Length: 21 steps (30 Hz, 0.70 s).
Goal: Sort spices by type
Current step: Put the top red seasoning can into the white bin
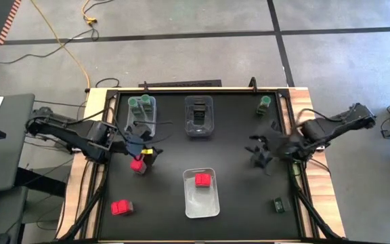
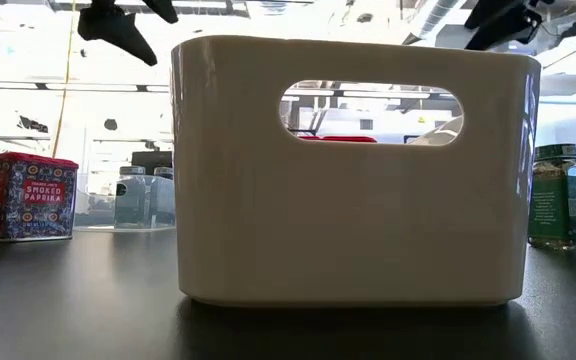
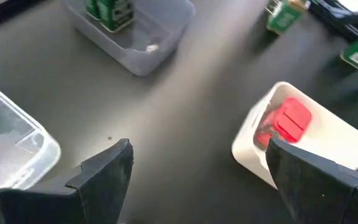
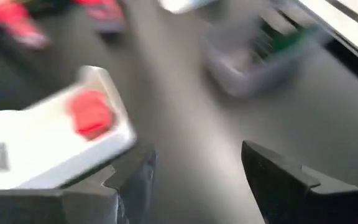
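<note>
the black table (image 1: 235,203) carries three bins, two clear and one white. the nearest one, the front bin (image 1: 201,193), holds one red packet (image 1: 202,179). the back left bin (image 1: 141,114) has two green-lidded jars (image 1: 139,102) in it, and the back middle bin (image 1: 199,116) holds a dark box (image 1: 198,108). so each kind seems to have a bin already, with sorting partly done.

left to do, by my reading: a red packet at the front left (image 1: 121,207) lies loose on the table, another red packet (image 1: 138,165) sits just under the left arm, a green-lidded jar (image 1: 265,103) stands alone near the back right corner, and a dark box at the front right (image 1: 278,205) lies well apart from the bins. with another green one under the right arm, that makes five spices unsorted against four in place, roughly half way.

the left gripper (image 1: 143,144) hovers between the back left bin and the loose packet beside it; its wrist view shows the fingers spread wide with nothing between them. the right gripper (image 1: 261,154) hangs over bare table right of centre, fingers parted and empty too.
</note>
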### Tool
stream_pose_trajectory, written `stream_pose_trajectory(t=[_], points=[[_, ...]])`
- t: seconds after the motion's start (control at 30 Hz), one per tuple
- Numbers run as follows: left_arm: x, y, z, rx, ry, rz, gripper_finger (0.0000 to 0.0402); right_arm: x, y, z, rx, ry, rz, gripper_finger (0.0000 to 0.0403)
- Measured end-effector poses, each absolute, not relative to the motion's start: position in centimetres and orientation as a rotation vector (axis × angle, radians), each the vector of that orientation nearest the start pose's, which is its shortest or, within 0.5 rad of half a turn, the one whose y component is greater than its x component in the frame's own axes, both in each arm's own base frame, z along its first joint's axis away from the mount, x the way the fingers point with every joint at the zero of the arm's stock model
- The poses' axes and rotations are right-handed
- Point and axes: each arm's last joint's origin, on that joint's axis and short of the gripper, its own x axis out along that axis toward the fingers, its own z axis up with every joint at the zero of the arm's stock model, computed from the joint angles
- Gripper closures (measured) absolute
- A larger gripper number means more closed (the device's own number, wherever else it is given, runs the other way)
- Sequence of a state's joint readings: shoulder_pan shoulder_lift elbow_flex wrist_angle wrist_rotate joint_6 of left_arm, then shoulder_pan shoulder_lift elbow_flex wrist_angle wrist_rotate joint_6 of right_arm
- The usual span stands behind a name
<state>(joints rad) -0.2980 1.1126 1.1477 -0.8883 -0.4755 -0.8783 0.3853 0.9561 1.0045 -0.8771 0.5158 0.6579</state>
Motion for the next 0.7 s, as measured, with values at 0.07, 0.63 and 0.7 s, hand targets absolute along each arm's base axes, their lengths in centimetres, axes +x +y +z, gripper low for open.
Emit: stream_pose_trajectory(t=[0.07, 0.63, 0.7], points=[[20.1, -5.3, 33.8, -0.501, 0.655, 0.470, 0.0052, 15.8, 5.4, 31.4, 0.248, 0.582, -0.264, 0.0137], [20.0, -5.6, 33.8, -0.459, 0.669, 0.441, 0.0052, 15.5, 3.2, 25.8, 0.383, 0.366, -0.126, 0.0137], [20.0, -5.6, 33.8, -0.468, 0.667, 0.444, 0.0052, 15.4, 3.1, 25.5, 0.376, 0.394, -0.134, 0.0137]])
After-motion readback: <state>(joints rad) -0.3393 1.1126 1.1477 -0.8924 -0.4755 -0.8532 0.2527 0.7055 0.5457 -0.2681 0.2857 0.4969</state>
